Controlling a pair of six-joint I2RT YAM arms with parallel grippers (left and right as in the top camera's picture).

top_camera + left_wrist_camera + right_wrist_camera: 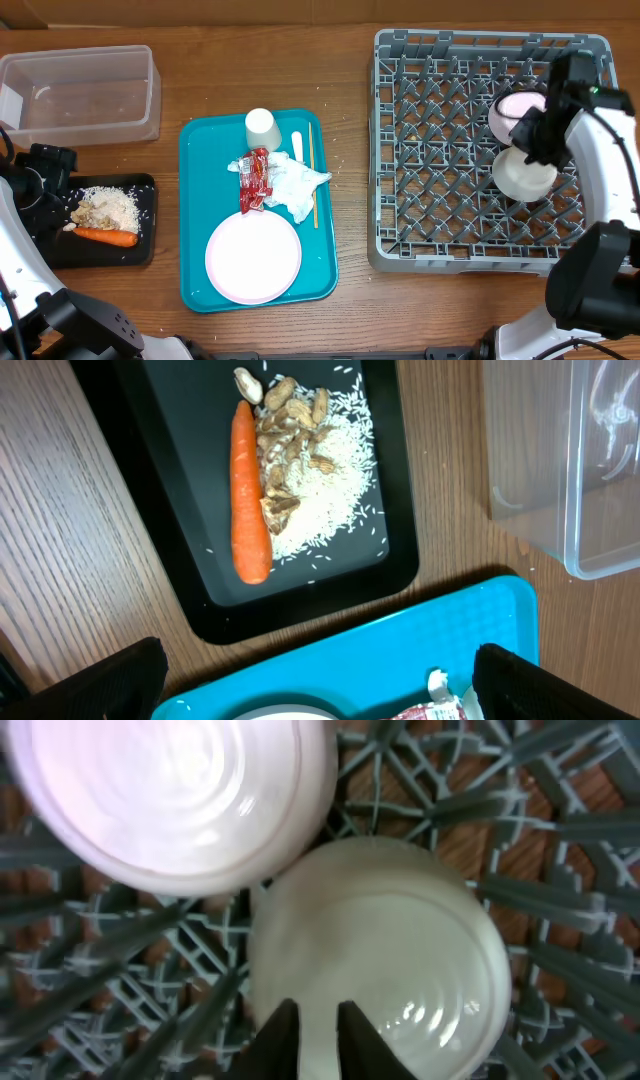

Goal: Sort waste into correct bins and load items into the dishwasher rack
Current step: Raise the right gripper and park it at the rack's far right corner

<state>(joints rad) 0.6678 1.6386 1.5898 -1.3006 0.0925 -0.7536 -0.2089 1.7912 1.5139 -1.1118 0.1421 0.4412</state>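
Observation:
In the grey dishwasher rack (440,150) lie two white bowls, one pinkish (512,112) and one white (527,176). My right gripper (538,140) hangs over them. The right wrist view has its fingers (282,1038) a narrow gap apart against the white bowl (400,950), beside the pinkish bowl (170,790). The carrot (250,500) and rice with scraps (330,490) lie in the black tray (400,565). My left gripper (320,690) stands wide open above the black tray, holding nothing. The clear tub (152,95) sits at the back left.
The teal tray (200,200) in the middle holds a white cup (262,128), a round plate (253,257), a crumpled napkin (297,185), a red wrapper (254,180), a wooden stick (312,175) and a white fork (297,142).

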